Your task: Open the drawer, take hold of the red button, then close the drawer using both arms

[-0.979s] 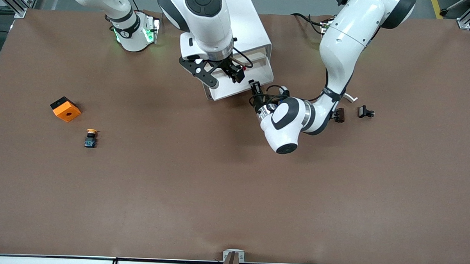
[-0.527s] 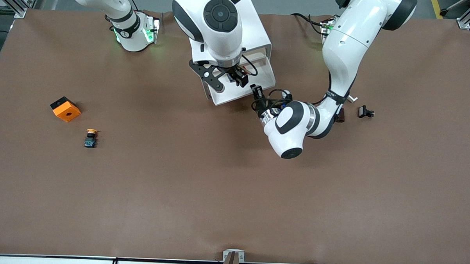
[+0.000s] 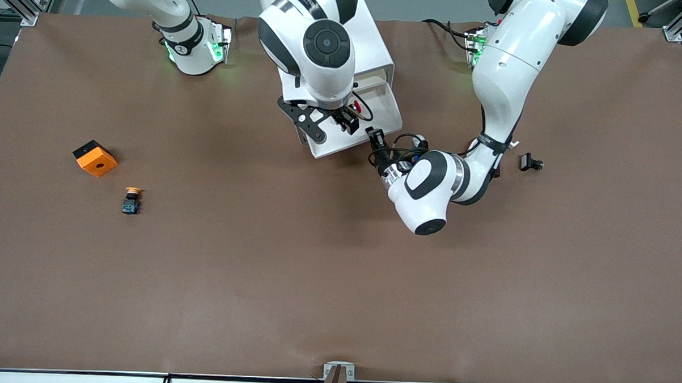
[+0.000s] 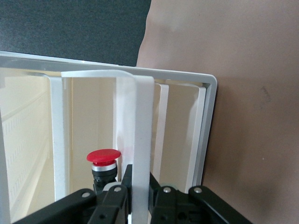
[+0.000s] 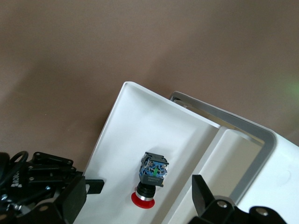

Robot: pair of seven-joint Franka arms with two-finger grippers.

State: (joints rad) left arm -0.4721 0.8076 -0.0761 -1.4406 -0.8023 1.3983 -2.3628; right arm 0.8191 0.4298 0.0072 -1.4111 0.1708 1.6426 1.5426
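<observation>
Both jaws differ: left gripper point(image 3: 375, 137) clenched on the drawer point(image 3: 371, 136) handle (button point(image 5: 150, 182) inside), right gripper point(image 3: 346, 119) spread above.

Glossy white jointed arms point(image 3: 495, 78) with black bands, round black joint caps, looping black cables, green-lit bases.

arms 2 point(image 3: 323, 49) | cabinet 1 point(image 3: 374, 51) | red button 1 point(image 5: 149, 179) | yellow button 1 point(image 3: 131, 200) | orange cube 1 point(image 3: 95, 158)

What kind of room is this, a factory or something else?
Probably a robot research lab rather than a factory: two white arms mounted at one brown-covered table, aluminium framing at its corners, and only small test items such as a drawer cabinet.
</observation>
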